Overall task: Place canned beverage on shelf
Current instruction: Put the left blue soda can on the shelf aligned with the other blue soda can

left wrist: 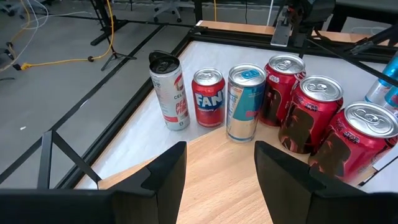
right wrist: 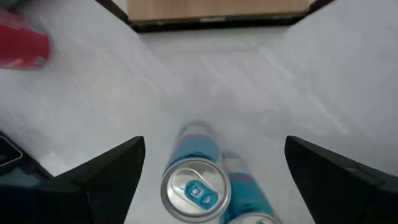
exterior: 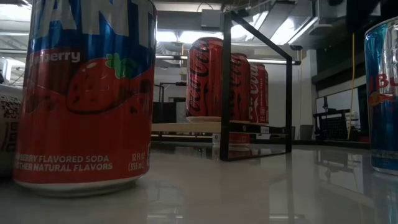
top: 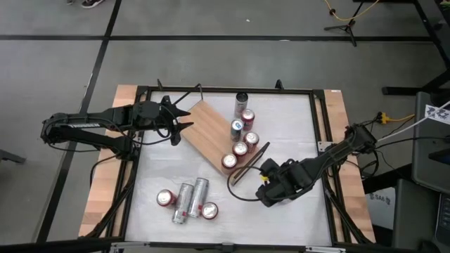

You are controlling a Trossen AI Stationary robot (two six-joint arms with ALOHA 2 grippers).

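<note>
The shelf [top: 207,130], a light wooden board with black wire rails, lies slantwise in the middle of the table. A row of cans [top: 240,138] runs along its right long side, red ones at the near end. My left gripper [top: 188,119] hovers at the shelf's left side, open and holding nothing; in its wrist view [left wrist: 221,149] the board [left wrist: 224,171] lies under the fingers. My right gripper [top: 267,190] points down, wide open, near the shelf's near end. Below it stand two blue-and-silver cans [right wrist: 196,186], the fingers well apart on either side and above them.
Several loose cans [top: 186,200] lie and stand on the table's near left part. In the low view a Fanta can [exterior: 84,93] stands close at the left and a blue can [exterior: 384,93] at the right. A white can [left wrist: 169,93] ends the row.
</note>
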